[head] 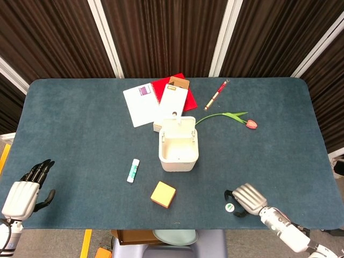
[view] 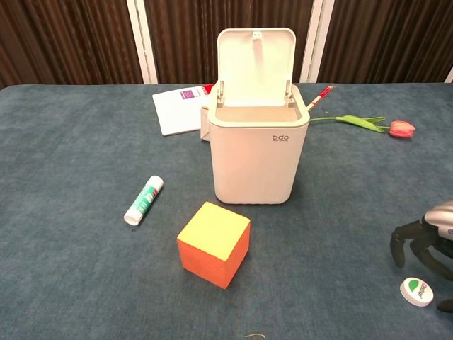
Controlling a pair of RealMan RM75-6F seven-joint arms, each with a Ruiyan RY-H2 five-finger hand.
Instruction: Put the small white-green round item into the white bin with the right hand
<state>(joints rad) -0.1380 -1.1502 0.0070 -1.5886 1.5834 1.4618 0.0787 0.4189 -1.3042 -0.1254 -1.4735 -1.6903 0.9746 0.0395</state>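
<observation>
White bin [view: 258, 152] marked "bdo", right hand [head: 246, 197] fingers spread over round item [view: 417, 291], left hand [head: 24, 192] open.

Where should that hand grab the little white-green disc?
Probably by its rim, coming in low from the right. The disc lies flat on the table, so only its edge offers a hold. The right hand hovers right beside it with fingers spread, not yet touching, well placed for a pinch across it.
</observation>
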